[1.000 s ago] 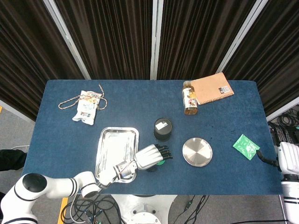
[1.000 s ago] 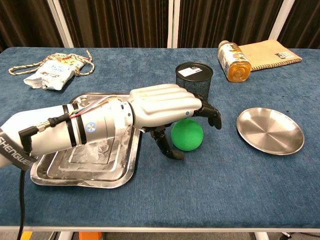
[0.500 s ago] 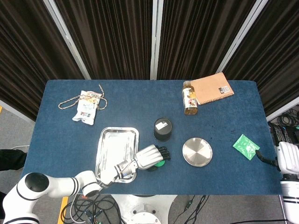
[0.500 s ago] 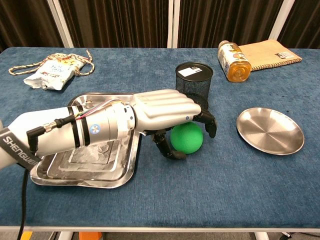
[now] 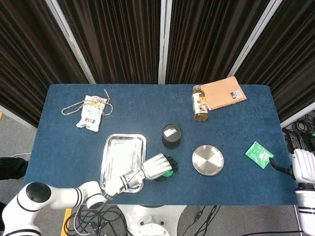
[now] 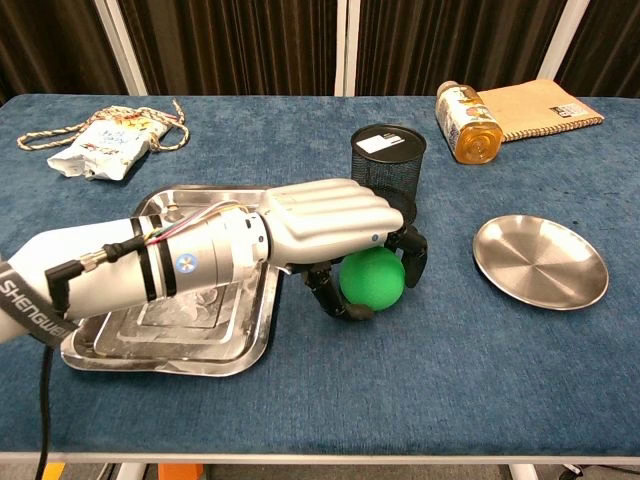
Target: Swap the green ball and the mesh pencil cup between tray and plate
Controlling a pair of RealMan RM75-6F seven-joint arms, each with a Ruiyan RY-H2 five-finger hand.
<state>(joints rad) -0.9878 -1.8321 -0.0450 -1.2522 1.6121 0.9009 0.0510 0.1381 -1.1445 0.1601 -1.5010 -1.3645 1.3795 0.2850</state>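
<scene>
Head view: the left robot hand [image 5: 158, 167] covers the green ball [image 5: 169, 172] on the counter [image 5: 64, 142], between tray [image 5: 123, 140] and plate [image 5: 207, 160]; the mesh pencil cup [image 5: 171, 136] stands just behind.

Chest view: dark fingers [image 6: 412, 255] wrap the ball, apparently gripping. Lift straight up, then cross rightward to the bare plate, avoiding the cup. The right robot hand isn't visible in this view

- Snack packet [image 5: 90, 117] with rope [image 5: 74, 106], far left.
- Bottle [image 5: 199, 103] lying beside notebook [image 5: 224, 93], far right.
- Green packet [image 5: 259, 154], right edge.
</scene>
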